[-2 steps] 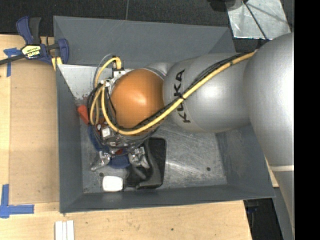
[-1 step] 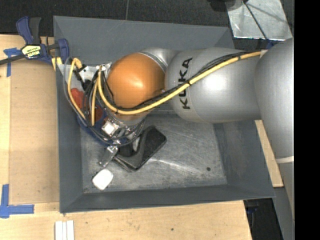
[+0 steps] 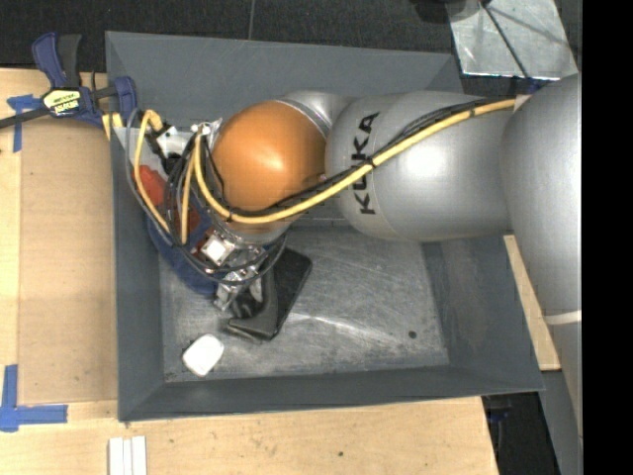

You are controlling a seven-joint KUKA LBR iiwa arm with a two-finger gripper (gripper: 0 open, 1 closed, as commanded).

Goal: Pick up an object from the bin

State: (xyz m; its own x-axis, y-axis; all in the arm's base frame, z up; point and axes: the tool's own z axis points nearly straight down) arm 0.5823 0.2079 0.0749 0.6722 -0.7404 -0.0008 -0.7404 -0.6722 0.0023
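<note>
The gripper [image 3: 235, 287] is seen at the left end of a flat black rectangular object [image 3: 282, 287], which lies on the floor of the bin [image 3: 326, 384] left of centre. Whether the gripper is open or closed cannot be told. A small white rounded piece [image 3: 203, 354] is seen near the lower-left corner. A blue thing [image 3: 168, 252] and a red thing [image 3: 148, 181] are heaped against the left wall.

Arm [image 3: 445, 176]: silver-grey, thick rounded segments, smooth casing. Marking: black "KUKA" lettering [image 3: 364, 161] on one segment. Wrist: glossy orange dome cover [image 3: 267, 156]. Cabling: one yellow cable [image 3: 425, 135] along the casing, looped at the wrist beside black leads. End: small bare-metal pincer [image 3: 237, 290].
</note>
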